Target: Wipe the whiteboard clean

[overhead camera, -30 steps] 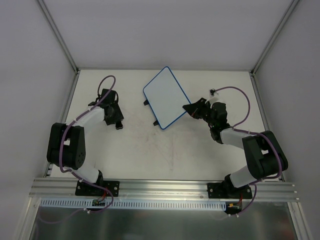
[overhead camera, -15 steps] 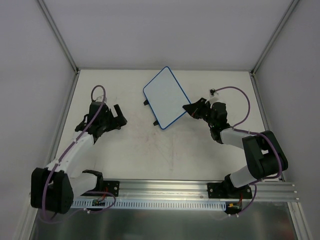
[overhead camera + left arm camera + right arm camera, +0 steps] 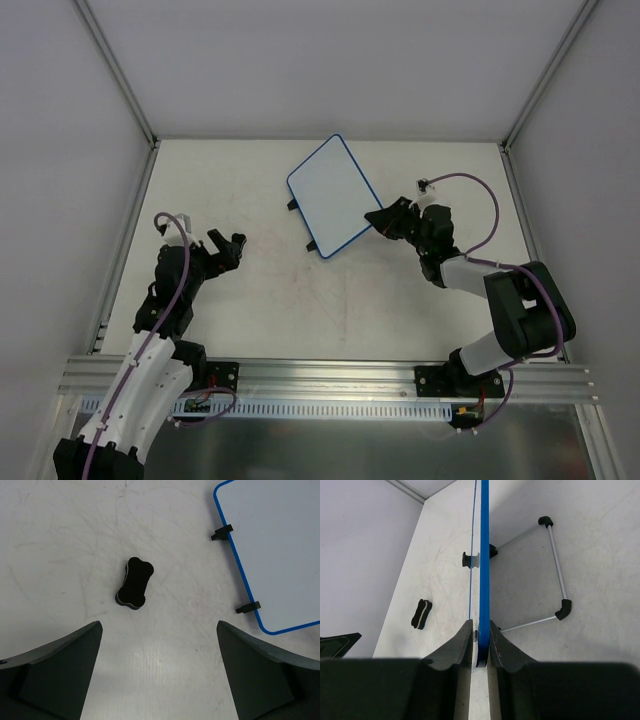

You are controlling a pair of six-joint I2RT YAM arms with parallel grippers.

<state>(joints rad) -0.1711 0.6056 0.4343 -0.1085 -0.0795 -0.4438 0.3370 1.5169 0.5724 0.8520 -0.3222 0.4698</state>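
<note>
The whiteboard point(image 3: 330, 195), white with a thin blue rim and two black tabs, sits at the back middle of the table, raised at an angle. Its face looks blank. My right gripper point(image 3: 378, 217) is at its right edge. In the right wrist view the jaws point(image 3: 480, 625) stand close on either side of the blue rim point(image 3: 484, 555), seen edge-on. My left gripper point(image 3: 226, 243) is wide open near the eraser, holding nothing. The small black bone-shaped eraser point(image 3: 135, 582) lies on the table ahead of the left gripper point(image 3: 159, 625), left of the whiteboard point(image 3: 280, 550).
A silver wire stand with black corners point(image 3: 555, 565) lies on the table under the board. The eraser point(image 3: 421, 614) also shows in the right wrist view. White walls with metal posts close in the table point(image 3: 300, 300). An aluminium rail point(image 3: 330, 375) runs along the near edge.
My left gripper has opened and the left arm has moved, with the eraser still on the table. The right arm and the whiteboard have hardly moved.
</note>
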